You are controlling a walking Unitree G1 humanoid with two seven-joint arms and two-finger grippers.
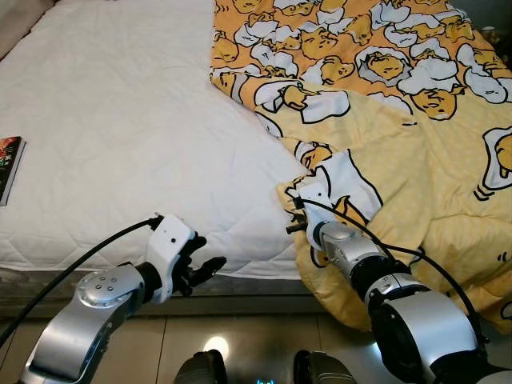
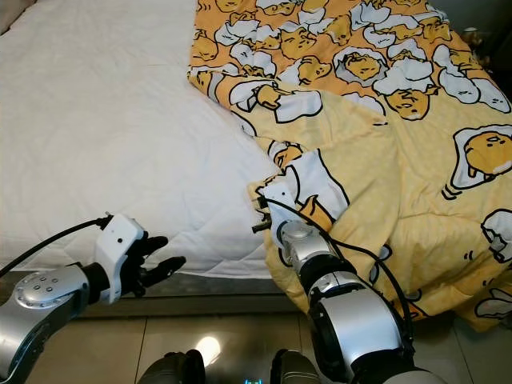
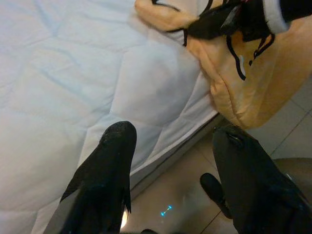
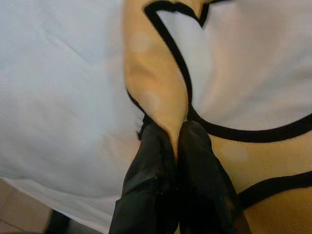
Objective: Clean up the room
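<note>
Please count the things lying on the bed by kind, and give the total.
Yellow patterned blanket: 1, its fold pinched in the shut jaws of the right gripper
Book: 1, at the far left edge of the white mattress
Total: 2

Silver arms, black cables, black fingers (image 3: 105, 175)
</note>
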